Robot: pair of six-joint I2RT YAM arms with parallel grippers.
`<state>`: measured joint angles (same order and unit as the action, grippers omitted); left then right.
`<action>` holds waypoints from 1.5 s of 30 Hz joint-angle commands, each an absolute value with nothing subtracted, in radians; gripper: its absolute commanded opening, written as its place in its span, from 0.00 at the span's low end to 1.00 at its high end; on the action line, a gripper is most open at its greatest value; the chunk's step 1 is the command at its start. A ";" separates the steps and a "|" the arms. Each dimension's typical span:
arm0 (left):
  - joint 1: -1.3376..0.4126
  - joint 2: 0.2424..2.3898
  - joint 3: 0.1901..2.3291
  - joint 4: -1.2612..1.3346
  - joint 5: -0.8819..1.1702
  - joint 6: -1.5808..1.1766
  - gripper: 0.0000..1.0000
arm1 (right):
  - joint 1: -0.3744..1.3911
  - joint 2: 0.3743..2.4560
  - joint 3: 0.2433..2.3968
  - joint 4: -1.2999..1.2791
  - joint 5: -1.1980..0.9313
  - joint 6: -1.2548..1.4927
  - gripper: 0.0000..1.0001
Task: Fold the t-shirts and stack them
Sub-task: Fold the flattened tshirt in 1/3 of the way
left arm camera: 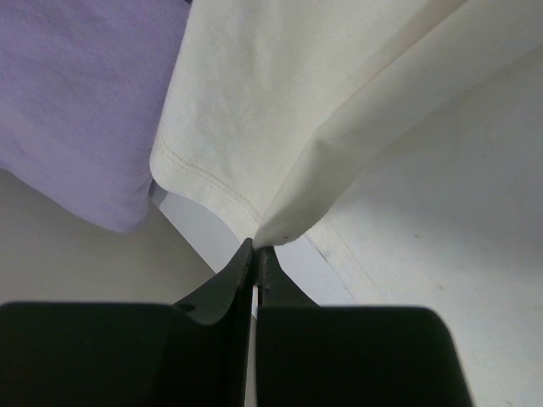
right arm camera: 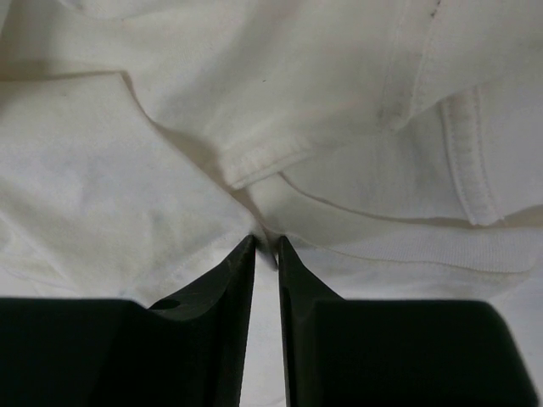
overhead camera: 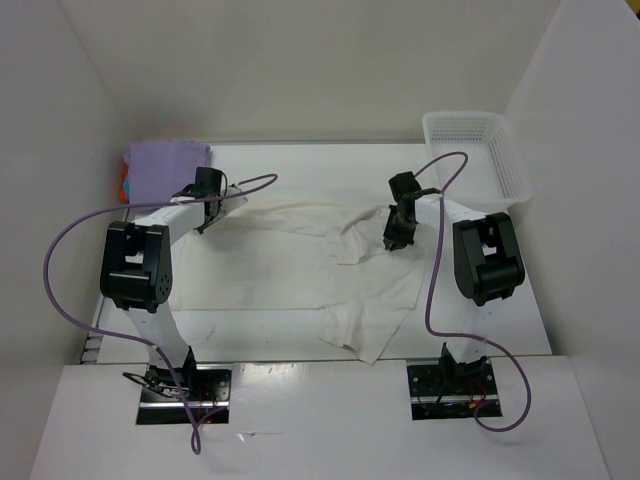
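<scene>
Left pincer tight on off-white t-shirt

the top camera looks down from high behind the arms at the whole table. each wrist camera peeks past its own fingers, very close up. all three see the white shirt; top and left share the purple shirt.

Table with off-white t-shirt, basket
</scene>
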<state>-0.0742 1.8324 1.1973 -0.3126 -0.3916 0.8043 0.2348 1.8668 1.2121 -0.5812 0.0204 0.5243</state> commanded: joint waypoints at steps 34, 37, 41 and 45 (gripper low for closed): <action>-0.067 1.799 1.190 -0.314 -0.383 0.782 0.00 | 0.256 1.925 1.273 -0.595 0.012 0.491 0.00; -0.067 1.799 1.190 -0.314 -0.393 0.782 0.00 | 0.256 1.892 1.295 -0.617 0.037 0.491 0.00; -0.067 1.799 1.201 -0.305 -0.402 0.782 0.00 | 0.243 1.836 1.359 -0.666 0.046 0.479 0.00; -0.067 1.821 1.307 -0.328 -0.402 0.736 0.00 | 0.169 1.842 1.590 -0.731 0.046 0.440 0.00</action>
